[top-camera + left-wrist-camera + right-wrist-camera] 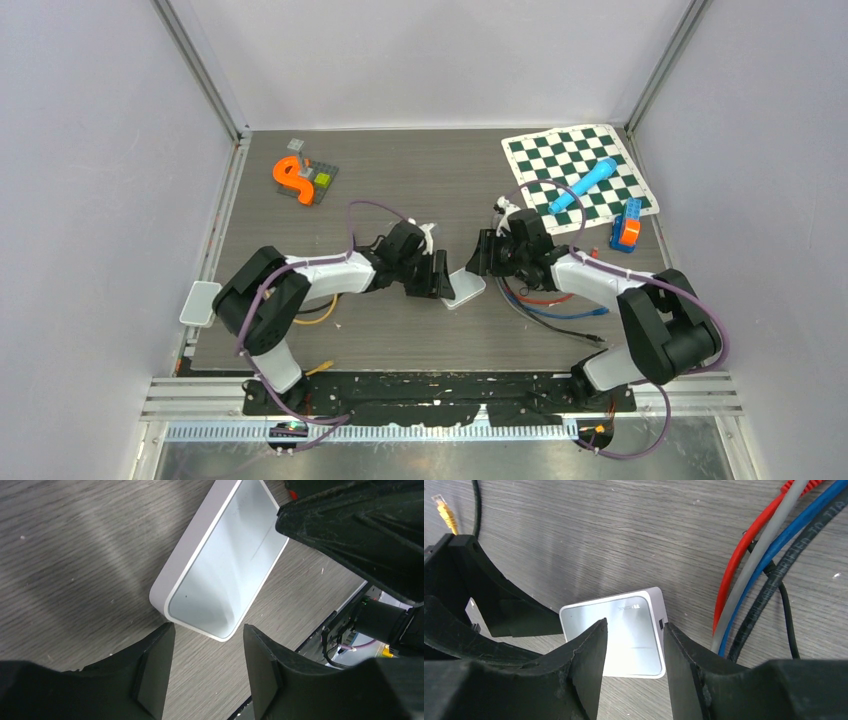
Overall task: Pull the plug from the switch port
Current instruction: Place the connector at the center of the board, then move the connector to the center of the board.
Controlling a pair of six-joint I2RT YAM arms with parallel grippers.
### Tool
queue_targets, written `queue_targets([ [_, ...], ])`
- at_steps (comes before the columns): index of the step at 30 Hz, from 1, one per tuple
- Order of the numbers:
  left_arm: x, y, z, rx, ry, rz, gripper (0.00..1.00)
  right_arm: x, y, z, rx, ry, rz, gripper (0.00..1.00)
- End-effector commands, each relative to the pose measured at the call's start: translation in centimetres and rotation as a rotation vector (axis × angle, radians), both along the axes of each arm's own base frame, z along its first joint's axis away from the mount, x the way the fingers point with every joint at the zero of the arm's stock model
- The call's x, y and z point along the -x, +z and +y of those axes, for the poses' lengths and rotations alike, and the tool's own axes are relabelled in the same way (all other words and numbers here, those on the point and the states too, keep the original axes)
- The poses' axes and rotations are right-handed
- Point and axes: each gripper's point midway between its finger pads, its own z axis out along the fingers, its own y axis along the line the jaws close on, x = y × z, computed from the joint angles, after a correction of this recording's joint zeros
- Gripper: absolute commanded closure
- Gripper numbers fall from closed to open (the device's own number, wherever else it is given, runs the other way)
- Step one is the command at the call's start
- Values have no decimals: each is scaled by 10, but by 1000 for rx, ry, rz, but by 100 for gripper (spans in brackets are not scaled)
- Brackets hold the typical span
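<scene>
While the left claw (207,672) gapes empty just short of the switch (222,565) on the worktop (75,555) and the right claw (634,672) hangs parted over it, no plug shows in its port (660,625); a blind pinch could skid it into the cables (756,565)

Both arms stand on a black base plate (430,395). The left arm (300,285) and the right arm (620,300) share one build: chunky black joint housings, with a white-grey shell on the link farthest from the plate. A purple left cable (352,225) loops along the one, and a purple right cable (722,340) along the other. The left hand (207,672) and the right hand (634,667) have matte black, rough-surfaced fingers (152,675) with curved backs and flat inner faces.
</scene>
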Motion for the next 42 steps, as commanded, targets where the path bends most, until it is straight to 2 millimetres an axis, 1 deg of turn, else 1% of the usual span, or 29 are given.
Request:
queue_targets([
  [1,-14,11,-18,28,-43,-39,46,-7,4,4,-8,-1,-16,50],
  [4,-19,7,-23,-2,-75,-36,50,-3,-2,-1,-14,-42,-13,54],
  [5,-21,7,-25,-5,-84,-37,50,-3,0,-1,-26,-58,-16,56],
  [6,-23,7,-28,-8,-93,-39,51,-1,-3,-5,-21,-76,-17,57],
  [7,-26,8,-31,-8,-102,-44,51,-1,0,-6,-31,-93,-24,59],
  [8,-28,10,-35,-8,-111,-44,51,1,-3,-11,-17,-115,-26,59],
  [9,-29,10,-37,-6,-117,-42,51,0,2,-14,-19,-130,-41,59],
  [10,-29,11,-41,-1,-122,-41,51,1,-1,-20,1,-155,-44,60],
  [11,-29,11,-43,3,-127,-39,51,0,4,-23,5,-168,-62,60],
  [12,-29,11,-46,7,-131,-37,51,-1,2,-30,36,-194,-65,59],
  [13,-28,11,-49,10,-135,-33,51,-3,5,-35,56,-209,-88,59],
  [15,-27,10,-55,12,-145,-29,51,-4,6,-43,92,-225,-101,59],
  [18,-27,9,-62,19,-149,-20,51,1,2,-50,139,-221,-84,59],
  [24,-34,8,-67,19,-134,-31,51,5,1,-53,148,-223,-77,59],
  [26,-40,9,-70,13,-135,-43,51,7,0,-54,149,-224,-71,59],
  [27,-42,7,-72,7,-138,-42,51,5,-1,-59,169,-245,-75,59],
  [29,-47,8,-78,6,-150,-45,51,5,-3,-62,180,-261,-73,58],
  [35,-62,12,-86,3,-154,-61,51,7,-6,-64,187,-272,-57,58],
  [38,-65,14,-85,-2,-158,-66,51,7,-3,-64,180,-279,-67,58],
  [41,-60,15,-80,-14,-163,-65,51,3,6,-63,172,-269,-101,56],
  [42,-58,13,-75,-23,-158,-63,50,1,11,-61,162,-260,-112,56],
])
